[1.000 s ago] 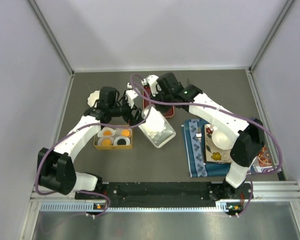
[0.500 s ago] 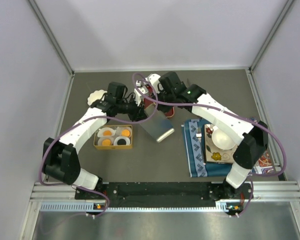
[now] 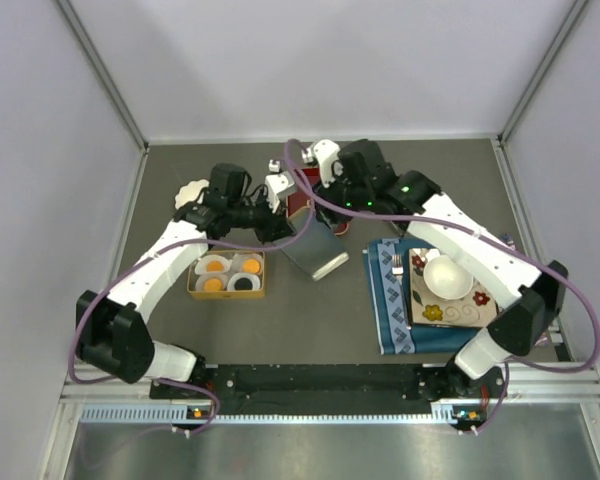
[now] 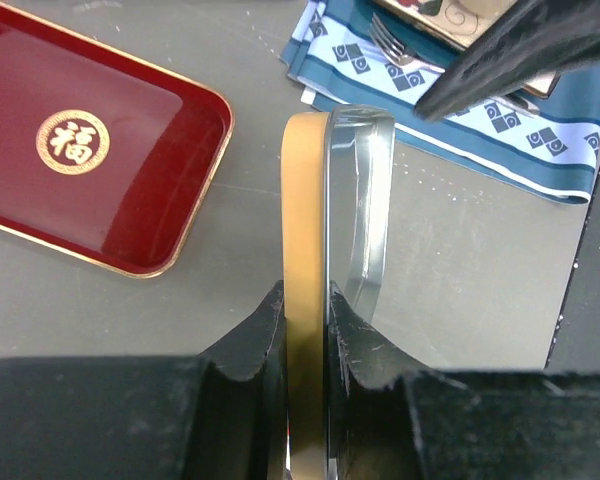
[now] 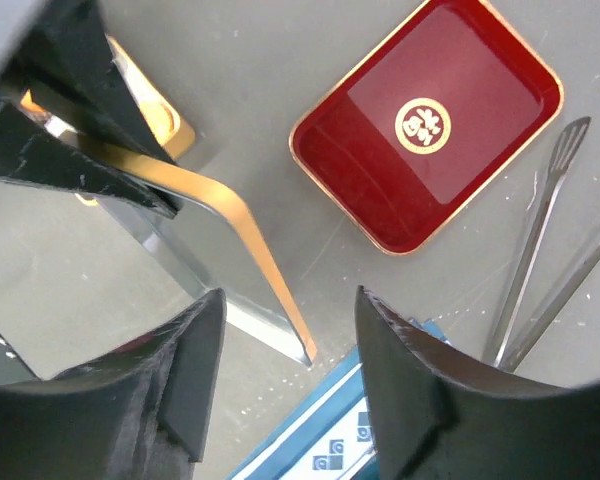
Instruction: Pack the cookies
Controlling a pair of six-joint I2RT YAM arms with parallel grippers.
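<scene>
Moved: lid (image 4: 325, 180) passed right-to-left | left pincer (image 4: 305, 320) clenched on lid edge | right pincer (image 5: 288, 300) released, jaws apart | cookies (image 3: 215, 266) already in tin (image 3: 227, 294); lid not yet on.

red tray (image 3: 300, 205): from above we see only a sliver; the right arm covers the rest.
lid (image 4: 305, 220): edge-on to the left wrist camera, its lower end passes between the fingers of the left claw (image 4: 305, 312) and off the bottom edge.
cookies (image 3: 215, 266): too small from above for us to read any surface detail beyond white rims and orange or black centres.
tongs (image 5: 568, 148): one arm runs off the right edge.
blue cloth (image 4: 460, 110): cropped by the top edge.
right claw (image 5: 290, 300): from above we cannot make out its fingertips.
</scene>
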